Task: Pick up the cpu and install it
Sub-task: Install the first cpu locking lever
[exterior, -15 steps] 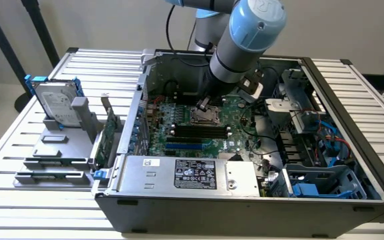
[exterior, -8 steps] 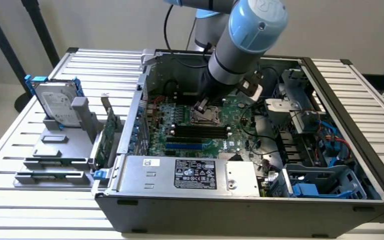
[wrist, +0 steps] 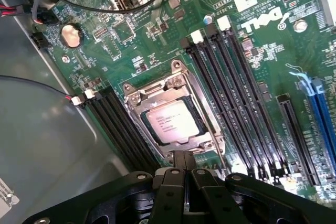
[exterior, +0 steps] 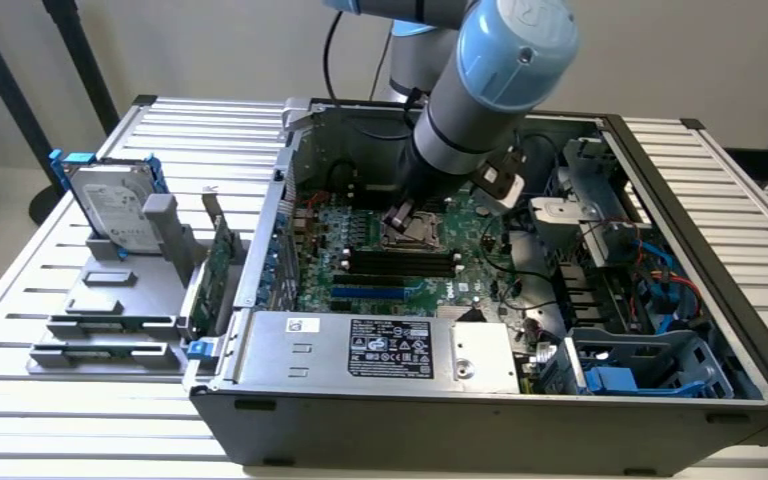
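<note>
Open computer case [exterior: 398,420] on a slatted table [exterior: 37,330], arm reaching inside from above. Chip [wrist: 170,121]: silver square, lying flat in the metal socket frame [wrist: 173,80] on the green board [wrist: 131,40], long black memory slots [wrist: 231,103] on either side. Gripper [wrist: 184,163]: above the socket's edge, just beside the chip, black fingers together, nothing held. Hard drive [exterior: 111,205]: upright in a grey stand outside the case, at the exterior view's left
</note>
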You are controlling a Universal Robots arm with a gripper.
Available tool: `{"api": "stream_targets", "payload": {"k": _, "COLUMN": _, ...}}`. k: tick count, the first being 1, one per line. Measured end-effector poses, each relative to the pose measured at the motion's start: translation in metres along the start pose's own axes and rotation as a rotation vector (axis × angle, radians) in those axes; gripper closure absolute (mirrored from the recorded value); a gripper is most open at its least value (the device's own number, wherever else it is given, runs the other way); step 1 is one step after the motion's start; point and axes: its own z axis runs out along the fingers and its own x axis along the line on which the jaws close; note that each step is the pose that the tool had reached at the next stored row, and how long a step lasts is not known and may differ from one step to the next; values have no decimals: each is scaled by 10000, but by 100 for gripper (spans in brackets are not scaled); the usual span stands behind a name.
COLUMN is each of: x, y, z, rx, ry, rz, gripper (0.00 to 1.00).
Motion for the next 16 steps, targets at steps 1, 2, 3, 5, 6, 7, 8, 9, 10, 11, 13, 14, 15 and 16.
{"api": "stream_targets", "payload": {"k": 1, "x": -12, "y": 4, "z": -15, "rx": 7, "ry": -5, "rz": 6, "gripper": 89}}
{"api": "stream_targets", "payload": {"k": 2, "x": -25, "y": 7, "z": -30, "rx": 13, "ry": -9, "rz": 11, "gripper": 89}}
{"api": "stream_targets", "payload": {"k": 3, "x": -37, "y": 11, "z": -44, "rx": 19, "ry": -13, "rz": 17, "gripper": 89}}
{"api": "stream_targets", "payload": {"k": 5, "x": -61, "y": 18, "z": -74, "rx": 31, "ry": -23, "rz": 28, "gripper": 89}}
{"api": "stream_targets", "payload": {"k": 6, "x": -73, "y": 22, "z": -88, "rx": 37, "ry": -27, "rz": 34, "gripper": 89}}
{"api": "stream_targets", "payload": {"k": 7, "x": -86, "y": 25, "z": -103, "rx": 43, "ry": -31, "rz": 40, "gripper": 89}}
{"api": "stream_targets", "payload": {"k": 8, "x": -97, "y": 29, "z": -117, "rx": 48, "ry": -35, "rz": 45, "gripper": 89}}
{"api": "stream_targets", "payload": {"k": 9, "x": -108, "y": 32, "z": -131, "rx": 54, "ry": -39, "rz": 51, "gripper": 89}}
{"api": "stream_targets", "payload": {"k": 10, "x": -120, "y": 35, "z": -145, "rx": 59, "ry": -45, "rz": 58, "gripper": 89}}
{"api": "stream_targets", "payload": {"k": 11, "x": -130, "y": 38, "z": -156, "rx": 63, "ry": -50, "rz": 64, "gripper": 89}}
{"api": "stream_targets", "payload": {"k": 13, "x": -149, "y": 44, "z": -178, "rx": 69, "ry": -62, "rz": 77, "gripper": 89}}
{"api": "stream_targets", "payload": {"k": 14, "x": -159, "y": 44, "z": -186, "rx": 70, "ry": -70, "rz": 82, "gripper": 89}}
{"api": "stream_targets", "payload": {"k": 15, "x": -169, "y": 44, "z": -194, "rx": 69, "ry": -77, "rz": 86, "gripper": 89}}
{"api": "stream_targets", "payload": {"k": 16, "x": -180, "y": 44, "z": -200, "rx": 69, "ry": -83, "rz": 88, "gripper": 89}}
